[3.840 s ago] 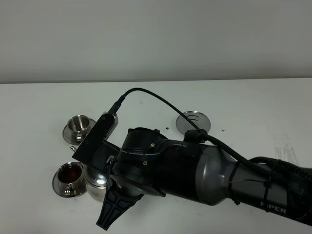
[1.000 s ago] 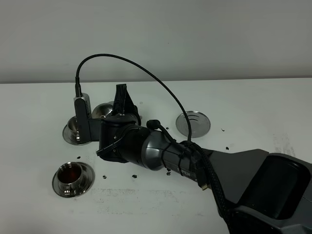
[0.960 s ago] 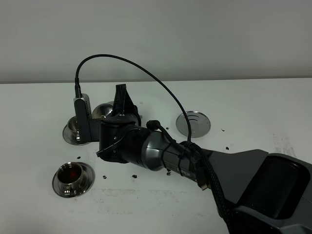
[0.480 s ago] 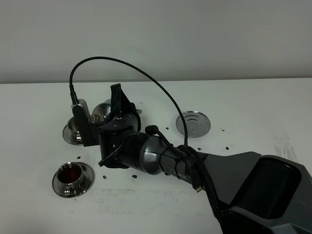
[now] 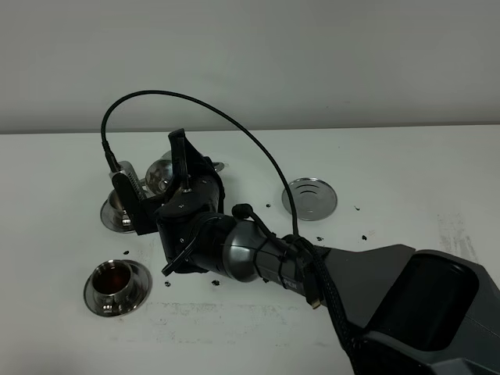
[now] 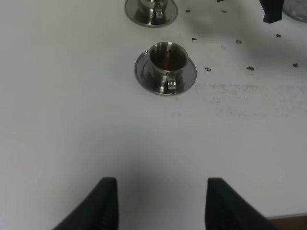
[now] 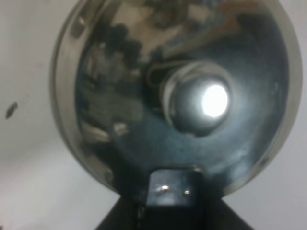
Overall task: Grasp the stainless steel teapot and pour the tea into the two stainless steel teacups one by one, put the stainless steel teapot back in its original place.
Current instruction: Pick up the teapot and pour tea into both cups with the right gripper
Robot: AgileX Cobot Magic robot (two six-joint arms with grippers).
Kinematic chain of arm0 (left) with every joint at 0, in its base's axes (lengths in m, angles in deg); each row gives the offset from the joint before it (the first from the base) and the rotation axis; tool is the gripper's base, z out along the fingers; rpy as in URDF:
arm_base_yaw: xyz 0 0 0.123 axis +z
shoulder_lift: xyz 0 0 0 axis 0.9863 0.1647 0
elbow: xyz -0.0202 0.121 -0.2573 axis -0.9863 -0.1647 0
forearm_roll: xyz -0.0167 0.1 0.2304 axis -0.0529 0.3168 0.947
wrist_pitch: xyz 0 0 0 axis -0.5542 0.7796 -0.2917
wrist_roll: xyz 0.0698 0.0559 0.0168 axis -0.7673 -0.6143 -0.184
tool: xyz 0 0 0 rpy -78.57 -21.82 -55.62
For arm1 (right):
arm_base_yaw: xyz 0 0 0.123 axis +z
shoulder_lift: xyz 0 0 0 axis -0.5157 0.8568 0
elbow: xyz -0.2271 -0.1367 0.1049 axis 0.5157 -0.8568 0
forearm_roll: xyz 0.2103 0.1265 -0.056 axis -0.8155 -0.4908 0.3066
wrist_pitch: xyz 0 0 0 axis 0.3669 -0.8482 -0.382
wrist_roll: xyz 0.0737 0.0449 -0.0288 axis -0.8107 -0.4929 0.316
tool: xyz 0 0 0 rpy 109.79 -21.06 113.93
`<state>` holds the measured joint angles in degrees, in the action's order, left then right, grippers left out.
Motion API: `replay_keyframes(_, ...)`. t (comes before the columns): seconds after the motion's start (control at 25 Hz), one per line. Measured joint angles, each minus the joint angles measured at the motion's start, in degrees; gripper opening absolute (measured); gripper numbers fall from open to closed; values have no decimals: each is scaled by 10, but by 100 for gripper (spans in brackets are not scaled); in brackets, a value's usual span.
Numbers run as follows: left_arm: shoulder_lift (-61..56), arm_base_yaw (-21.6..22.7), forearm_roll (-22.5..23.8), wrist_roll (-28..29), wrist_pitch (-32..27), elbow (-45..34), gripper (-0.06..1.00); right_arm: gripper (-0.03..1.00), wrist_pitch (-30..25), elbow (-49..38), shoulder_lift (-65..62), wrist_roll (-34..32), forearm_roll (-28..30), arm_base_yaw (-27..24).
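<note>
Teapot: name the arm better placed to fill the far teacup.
Right: the right claw grips the teapot beside the far teacup; the left claw hangs apart, holding nothing.

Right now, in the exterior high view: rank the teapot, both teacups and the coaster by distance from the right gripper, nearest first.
1. Stainless steel teapot, held in the right gripper's jaws.
2. Far teacup, just left, partly hidden.
3. Ridged coaster, right, and tea-filled teacup, front left: too close to call.
</note>
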<state>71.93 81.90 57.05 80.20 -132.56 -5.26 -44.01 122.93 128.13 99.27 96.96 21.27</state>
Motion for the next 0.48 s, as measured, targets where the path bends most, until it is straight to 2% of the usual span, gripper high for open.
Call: replay_keyframes(0.48, 0, 0, 0, 0, 0, 0, 41, 20, 16, 0, 16, 0, 65, -1)
